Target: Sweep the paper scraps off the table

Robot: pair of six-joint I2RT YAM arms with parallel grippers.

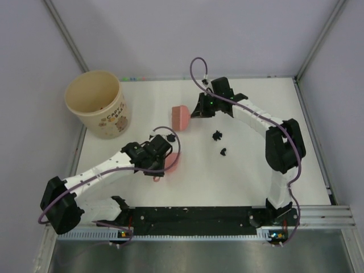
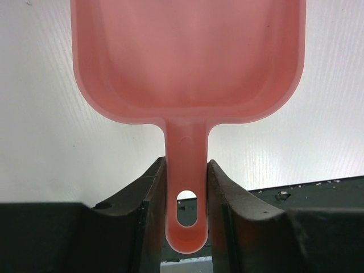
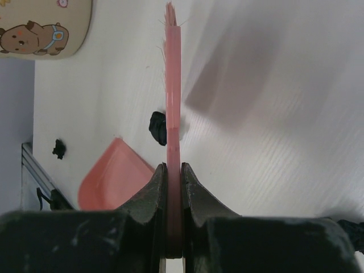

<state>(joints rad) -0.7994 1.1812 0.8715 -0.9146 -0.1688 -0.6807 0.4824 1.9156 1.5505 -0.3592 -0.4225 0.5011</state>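
My left end effector [image 2: 186,187] pinches dustpan [image 2: 187,62], right end effector [image 3: 174,176] pinches brush [image 3: 173,85], both poised for paper scraps [image 1: 216,135] at dustpan's 2 o'clock.

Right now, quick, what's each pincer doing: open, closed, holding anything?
Left pincer: closed on the pink dustpan handle.
Right pincer: closed on the pink brush.

On the worktop [image 1: 239,176], a bucket [image 1: 98,105] stands at the upper left of the top view. To its right, in the upper middle, a brush [image 1: 181,117] is clamped between the right jaws. Below the brush, left of centre, lies a dustpan [image 1: 172,165], its handle gripped between the left jaws. Two paper scraps [image 1: 216,135] lie right of centre, one just below the other. They sit lower than the brush, higher than the dustpan, and apart from both.
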